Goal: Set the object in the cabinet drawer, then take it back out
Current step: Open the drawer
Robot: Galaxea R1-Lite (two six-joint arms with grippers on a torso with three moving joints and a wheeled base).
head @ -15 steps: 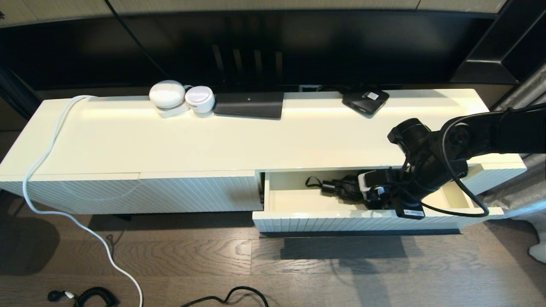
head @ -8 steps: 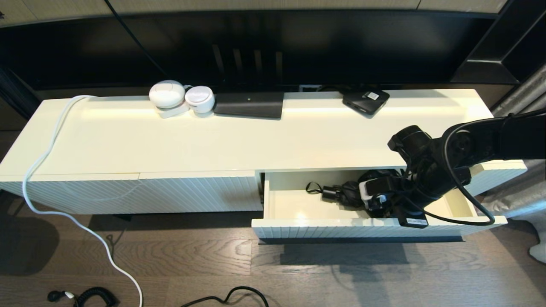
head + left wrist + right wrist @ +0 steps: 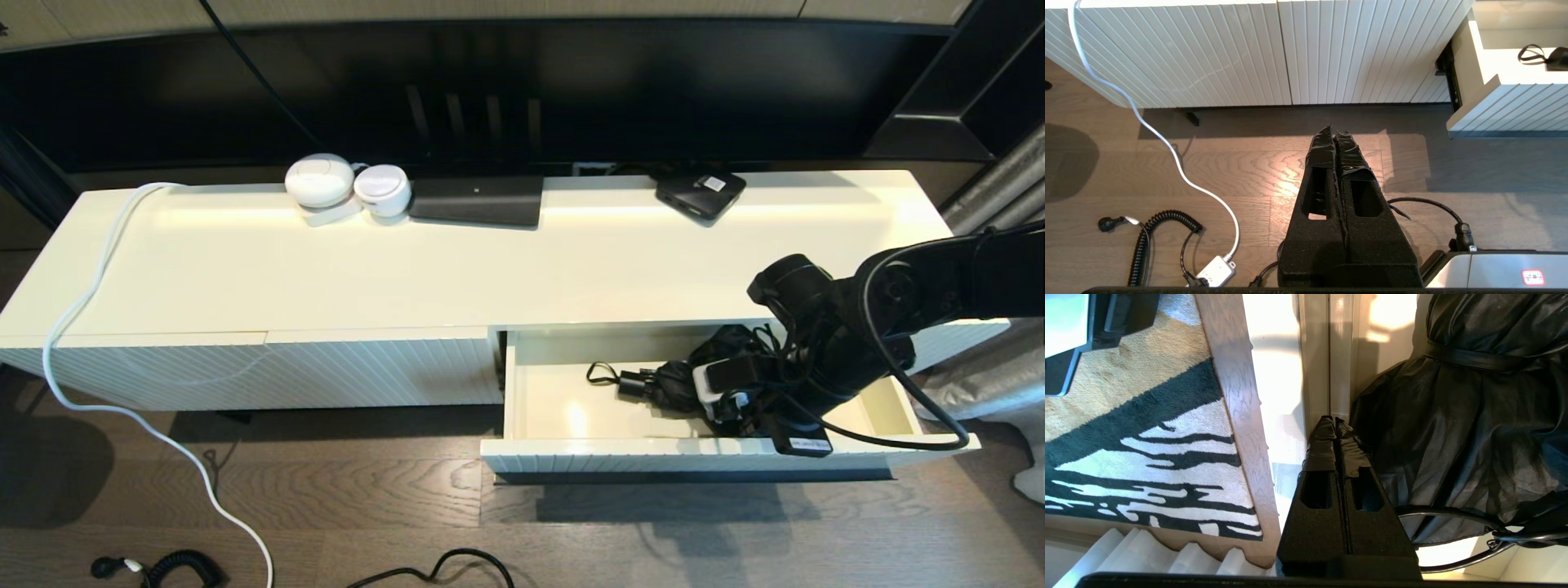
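Note:
The cabinet drawer [image 3: 571, 456] stands pulled out at the right of the low white cabinet, its cream inside showing. A black folded umbrella [image 3: 665, 380] with a wrist strap lies in it; its fabric [image 3: 1453, 416] fills much of the right wrist view. My right gripper [image 3: 1335, 421] is shut and empty. It reaches down inside the drawer, tips against the inner side of the front wall [image 3: 1340, 355], right beside the umbrella. My left gripper [image 3: 1336, 130] is shut on nothing and hangs over the wooden floor, left of the drawer.
On the cabinet top sit two white round devices [image 3: 320, 181], a flat black box [image 3: 478, 200] and a small black box [image 3: 700, 192]. A white cable [image 3: 82, 310] trails down to the floor, beside dark cords [image 3: 171, 563]. A patterned rug [image 3: 1126, 437] lies at the left of the right wrist view.
The drawer has slid further out toward me, and my right arm has moved back with it. More of the cream inside and the umbrella now shows.

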